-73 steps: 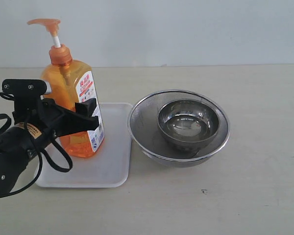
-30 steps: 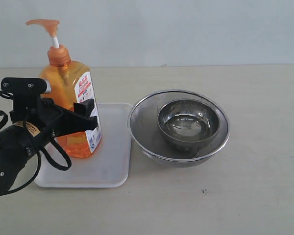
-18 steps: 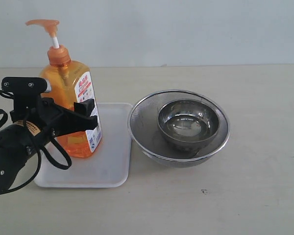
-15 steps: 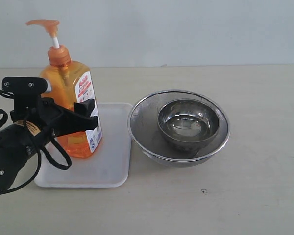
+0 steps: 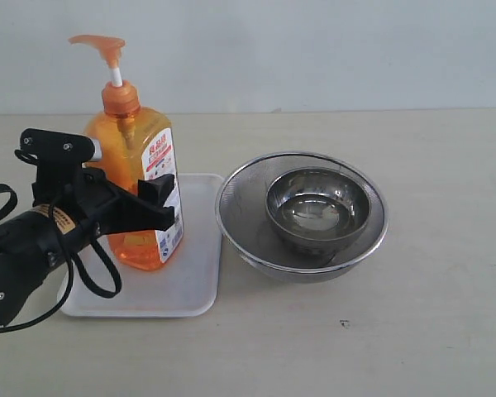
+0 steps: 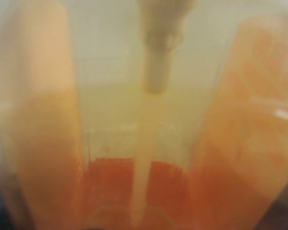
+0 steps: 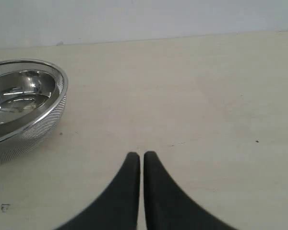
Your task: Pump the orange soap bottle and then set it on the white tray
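Note:
The orange soap bottle (image 5: 136, 178) stands upright over the left part of the white tray (image 5: 194, 277). Its pump head (image 5: 99, 43) is raised on the white stem. I cannot tell whether its base rests on the tray. My left gripper (image 5: 140, 207) is shut on the bottle's body from the left, with one black finger (image 5: 159, 192) across the label. The left wrist view is filled by the translucent orange bottle (image 6: 230, 120) with its dip tube (image 6: 153, 72) inside. My right gripper (image 7: 141, 156) is shut and empty above bare table, outside the exterior view.
A steel mesh strainer (image 5: 244, 240) with a smaller steel bowl (image 5: 318, 207) inside it sits right of the tray, almost touching its edge. The strainer (image 7: 43, 117) also shows in the right wrist view. Black cables loop beside the left arm (image 5: 16, 256).
My left gripper and the bottle it holds have shifted to the right over the tray. The strainer and bowl have not moved.

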You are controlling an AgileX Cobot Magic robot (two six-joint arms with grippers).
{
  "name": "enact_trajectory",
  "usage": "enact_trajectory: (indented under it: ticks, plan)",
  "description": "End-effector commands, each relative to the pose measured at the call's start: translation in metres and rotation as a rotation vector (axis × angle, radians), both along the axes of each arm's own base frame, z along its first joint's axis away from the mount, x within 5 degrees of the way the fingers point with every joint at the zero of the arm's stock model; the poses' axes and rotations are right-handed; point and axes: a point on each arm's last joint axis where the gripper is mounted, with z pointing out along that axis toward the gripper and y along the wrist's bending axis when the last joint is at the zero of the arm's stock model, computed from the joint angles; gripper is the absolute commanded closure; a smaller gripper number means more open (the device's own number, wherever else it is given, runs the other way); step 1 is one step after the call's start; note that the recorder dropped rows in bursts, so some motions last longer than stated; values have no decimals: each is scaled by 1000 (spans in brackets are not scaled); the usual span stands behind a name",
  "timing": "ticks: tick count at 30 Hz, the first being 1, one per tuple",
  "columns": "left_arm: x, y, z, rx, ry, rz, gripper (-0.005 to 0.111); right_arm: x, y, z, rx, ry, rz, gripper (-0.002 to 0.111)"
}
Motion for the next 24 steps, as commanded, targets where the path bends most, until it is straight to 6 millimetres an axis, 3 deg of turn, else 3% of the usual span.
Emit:
enact_trajectory:
  ticks: [1,10,17,24]
  plan:
    - [-6,-2,-10,24,103,-26,42,0,0,2,-9,-20,1,108]
    - [-7,-2,-12,31,118,-27,41,0,0,2,-9,-20,1,108]
    - [-7,-1,-12,29,126,-18,20,0,0,2,-9,-20,1,108]
    - [-9,0,-8,29,159,-6,19,0,0,2,-9,-20,1,108]
